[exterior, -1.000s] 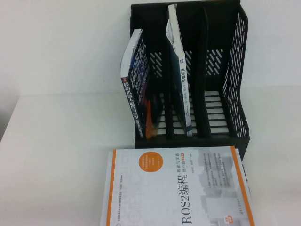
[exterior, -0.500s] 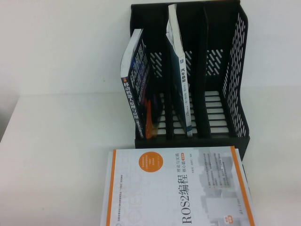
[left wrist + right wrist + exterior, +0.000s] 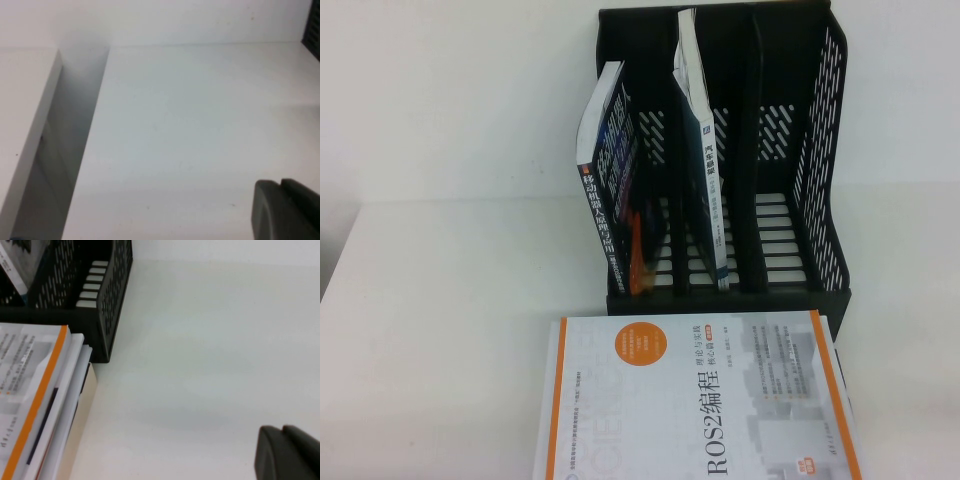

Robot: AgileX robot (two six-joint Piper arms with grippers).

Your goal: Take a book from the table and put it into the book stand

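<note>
The stand (image 3: 720, 160) sits toward the table's (image 3: 450, 330) far edge, and the book (image 3: 610, 190) stands upright in its left slot, spine toward the near edge, leaning left against the outer wall. A thin white-and-blue book (image 3: 705, 150) stands in the middle slot; the right slot holds nothing. In front of the stand, at the near edge, the ROS2 book (image 3: 700, 400) lies flat on top of other books, cover up. The high view shows neither arm. Only the left wrist view shows the left claw (image 3: 287, 210): a dark finger end over bare table near the table's left edge, where a gap separates it from a neighbouring white surface; the claw is clenched and carries nothing. Only the right wrist view shows the right claw (image 3: 287, 452), hovering over bare table beside the right side of the stand (image 3: 107, 295); it is clenched. That view also reveals the stack's edge under the ROS2 book (image 3: 30, 385), with several layers beneath the orange-edged cover, and the stack's corner touching or nearly touching the stand's front corner. Against the earlier frames, nothing has moved: books and stand lie exactly as they did.
</note>
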